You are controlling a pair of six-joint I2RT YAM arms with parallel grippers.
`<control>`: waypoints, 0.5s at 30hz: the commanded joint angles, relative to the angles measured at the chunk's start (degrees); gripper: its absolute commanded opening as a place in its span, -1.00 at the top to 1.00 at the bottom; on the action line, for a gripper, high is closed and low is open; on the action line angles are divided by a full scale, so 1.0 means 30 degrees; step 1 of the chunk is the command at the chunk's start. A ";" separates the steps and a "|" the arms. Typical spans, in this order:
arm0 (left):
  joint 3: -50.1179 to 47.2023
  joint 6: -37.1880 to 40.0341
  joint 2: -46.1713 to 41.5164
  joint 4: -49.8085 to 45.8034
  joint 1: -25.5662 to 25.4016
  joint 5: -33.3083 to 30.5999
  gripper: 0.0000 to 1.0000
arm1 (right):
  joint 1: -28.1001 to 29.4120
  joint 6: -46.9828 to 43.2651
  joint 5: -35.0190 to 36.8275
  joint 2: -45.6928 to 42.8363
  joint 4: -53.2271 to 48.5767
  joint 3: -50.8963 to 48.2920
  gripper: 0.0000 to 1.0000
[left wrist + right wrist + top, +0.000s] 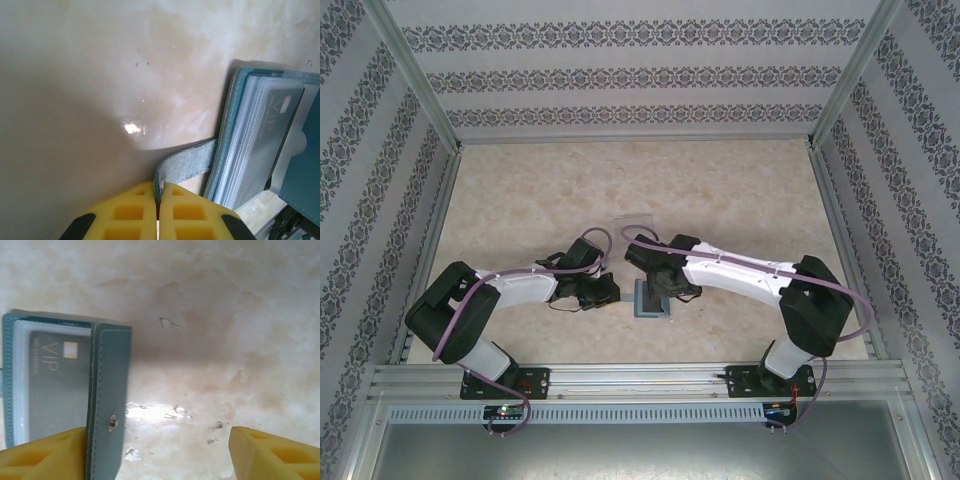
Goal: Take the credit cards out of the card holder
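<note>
Left pincer (158, 195) clamped on the side tab (187, 162) of the card holder (235, 120). We note the card holder flat on the desk (75, 100), just to its right, a grey VIP credit card (272, 130) showing in its sleeve. Right pincer (157, 455) spread wide, snap flap (111, 390) just beside one finger.

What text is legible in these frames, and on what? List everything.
"VIP": on the grey credit card tucked inside the card holder, right wrist view; the same letters show faintly in the left wrist view.
Small print line along that card's edge: too blurred to read.
Top view: nothing legible.
</note>
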 commanded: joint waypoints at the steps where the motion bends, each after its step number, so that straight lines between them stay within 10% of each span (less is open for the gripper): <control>1: 0.0150 -0.0077 -0.0453 -0.0401 -0.0108 -0.0867 0.90 | -0.0398 0.0245 0.0714 -0.1038 -0.0688 -0.0851 -0.45; 15: 0.0032 -0.0030 -0.1751 -0.2143 -0.0017 -0.2304 0.92 | -0.1678 0.0035 0.0202 -0.1704 0.1654 -0.3557 -0.51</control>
